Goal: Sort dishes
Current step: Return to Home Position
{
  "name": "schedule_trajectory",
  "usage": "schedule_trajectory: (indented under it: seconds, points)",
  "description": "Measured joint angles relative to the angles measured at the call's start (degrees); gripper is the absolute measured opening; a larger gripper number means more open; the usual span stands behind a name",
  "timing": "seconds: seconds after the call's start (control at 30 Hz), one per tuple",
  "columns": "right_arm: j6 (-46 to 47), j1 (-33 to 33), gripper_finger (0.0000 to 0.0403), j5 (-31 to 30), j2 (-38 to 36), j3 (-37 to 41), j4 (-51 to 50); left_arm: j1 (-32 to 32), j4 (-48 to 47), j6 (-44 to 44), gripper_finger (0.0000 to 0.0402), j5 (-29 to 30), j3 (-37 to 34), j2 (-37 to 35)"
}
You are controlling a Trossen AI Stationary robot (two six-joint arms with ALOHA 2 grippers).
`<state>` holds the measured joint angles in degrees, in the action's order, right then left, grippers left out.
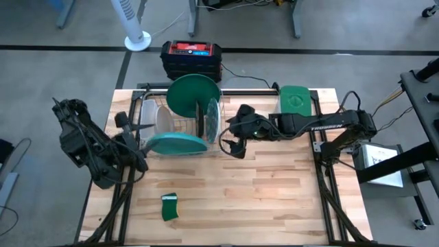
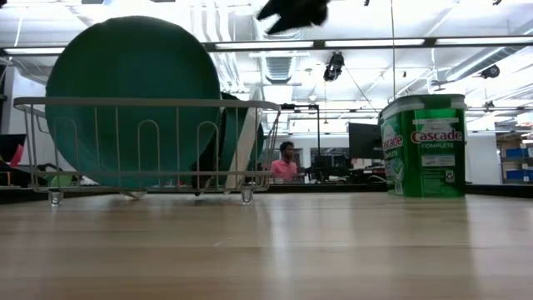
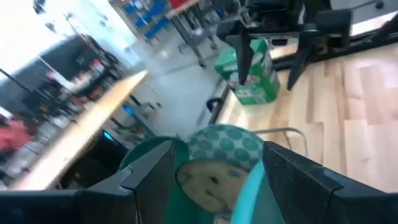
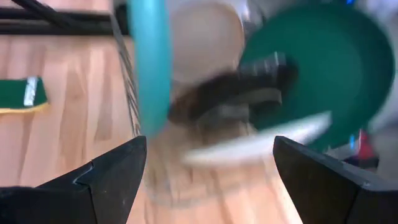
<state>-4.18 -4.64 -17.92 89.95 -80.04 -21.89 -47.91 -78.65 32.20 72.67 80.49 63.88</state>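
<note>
A small green sponge [image 1: 169, 206] lies alone on the front part of the wooden desk [image 1: 274, 199], well apart from everything else.

Farther back, towards the left side, stands a wire dish rack [image 2: 250, 102] holding all four plates. The teal plate [image 1: 177, 143] leans in the rack's front row. Behind it, the whitish-clear plate [image 1: 163, 118] stands at the left end. The grey-green patterned glassy plate [image 1: 212, 120] stands on edge at the right end. The dark green plate [image 1: 194, 96] fills the back of the rack.

The left tool [image 3: 217, 152] sits just beside the rack's left end, facing along it. Its two dark fingers [image 3: 149, 177] are partly open, with nothing between them and touching nothing. The right tool [image 4: 210, 142] hangs in the air just off the rack's right end, well above the desk top in the low view. Its fingers [image 4: 112, 177] are spread wide and empty, clear of the plates.

At the far right corner of the desk stands a green Cascade canister [image 1: 296, 101], upright with its lid on.

Beyond the desk's far edge, a black box with a red top [image 1: 192, 58] sits on the floor. A person in a pink top [image 2: 286, 164] shows in the room behind.
</note>
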Motion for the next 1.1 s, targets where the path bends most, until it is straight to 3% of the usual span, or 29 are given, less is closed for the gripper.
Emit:
schedule_trajectory:
  seconds: [0.2,0.27,0.43,0.63,0.73,0.87,0.97,1.1]
  points:
    - [-12.16,-1.73,0.0340,6.22,0.77,5.78,23.43,0.18,30.38,-20.38,0.0233,0.23,-12.20,0.04]
    - [-14.00,-1.80,0.0340,7.92,0.96,6.42,25.74,0.18,43.54,-30.10,0.0233,-5.06,-16.11,0.01]
    - [-15.09,-2.32,0.0340,9.21,0.43,7.24,26.87,0.16,69.36,-53.06,0.0233,-26.51,-24.40,-0.12]
    - [-15.85,-4.90,0.0340,8.67,-2.94,11.49,26.92,1.08,72.19,-57.20,0.0231,-27.26,-28.69,-4.83]
    - [-16.47,-5.31,0.0340,7.96,-5.69,15.89,31.36,2.04,72.27,-58.70,0.0231,-31.40,-31.22,-9.87]
    - [-21.00,-4.11,0.0340,8.02,-9.59,25.05,47.45,8.63,78.02,-60.95,0.0231,-41.16,-36.63,-17.45]
    - [-22.91,-2.55,0.0340,9.73,-12.48,31.27,57.89,14.08,78.90,-61.11,0.0231,-42.08,-40.25,-21.44]
    - [-22.56,-0.69,0.0340,10.31,-18.86,37.71,59.39,15.55,75.41,-61.97,0.0231,-42.10,-42.34,-26.08]
